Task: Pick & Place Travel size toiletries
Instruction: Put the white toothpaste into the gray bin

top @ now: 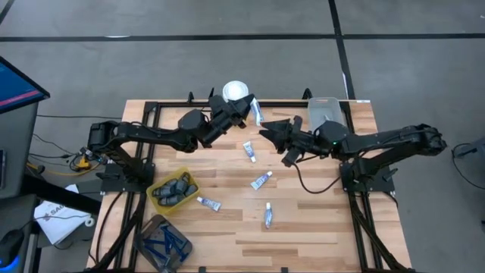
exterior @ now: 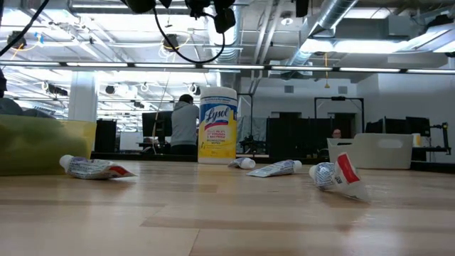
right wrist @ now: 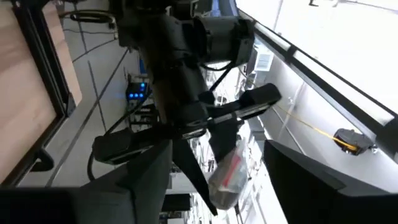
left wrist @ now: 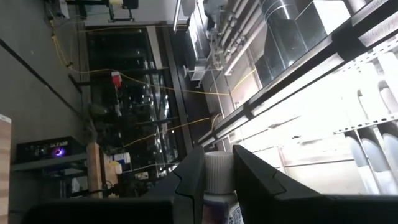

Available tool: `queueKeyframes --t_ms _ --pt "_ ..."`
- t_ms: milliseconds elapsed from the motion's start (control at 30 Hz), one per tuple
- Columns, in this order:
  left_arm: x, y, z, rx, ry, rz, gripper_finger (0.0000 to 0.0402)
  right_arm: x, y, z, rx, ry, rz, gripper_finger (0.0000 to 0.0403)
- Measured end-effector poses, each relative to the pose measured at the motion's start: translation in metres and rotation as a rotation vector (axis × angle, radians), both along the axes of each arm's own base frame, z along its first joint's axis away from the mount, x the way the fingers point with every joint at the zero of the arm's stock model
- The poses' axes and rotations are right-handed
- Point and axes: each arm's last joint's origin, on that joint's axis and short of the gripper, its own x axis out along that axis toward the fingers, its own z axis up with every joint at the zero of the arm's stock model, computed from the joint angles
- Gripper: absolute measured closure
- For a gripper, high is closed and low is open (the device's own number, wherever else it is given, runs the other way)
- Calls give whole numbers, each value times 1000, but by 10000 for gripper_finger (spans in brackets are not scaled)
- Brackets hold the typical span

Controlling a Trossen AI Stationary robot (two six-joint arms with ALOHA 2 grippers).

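My left gripper [top: 247,111] is raised over the table's far middle, beside the white canister [top: 236,91], and is shut on a small white tube with blue print [top: 256,114]. My right gripper [top: 268,130] is open and points at that tube from the right, a short way off. In the right wrist view its fingers stand wide on either side of the held tube [right wrist: 227,174]. Several more white tubes lie flat on the wood [top: 249,152] [top: 261,180] [top: 208,202] [top: 267,216]. Dark grey sticks fill a yellow tray [top: 173,190]. Blue razor sticks lie in a dark tray [top: 163,243]. My left gripper pinches the tube's cap between its two fingers [left wrist: 189,183]. The tube's body sticks out past the fingertips. The fingers are tipped upward toward the ceiling. The tube is lifted clear of the table.
A clear bin [top: 327,112] sits at the far right corner behind my right arm. The Lysol canister [exterior: 217,124] stands upright at the far edge. In the low view, loose tubes [exterior: 92,168] [exterior: 274,168] [exterior: 341,174] are spread across the table's middle.
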Motion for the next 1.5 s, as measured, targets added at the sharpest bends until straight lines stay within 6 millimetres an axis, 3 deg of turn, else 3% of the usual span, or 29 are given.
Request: queueKeyframes --t_ms 200,467,900,1200,1500 --pt "0 0 0 0 2 5 340 15 0 -8 -4 -37 -29 218" --pt "0 0 0 0 -1 3 339 16 -1 -1 -39 -121 -67 278" --pt "0 0 0 2 -2 -2 338 17 -1 -3 -33 -115 -68 329" --pt "0 0 1 4 -5 -14 338 17 -1 -3 -30 -116 -68 396" --pt "0 0 0 17 5 -15 334 16 1 -3 -13 -114 -123 401"
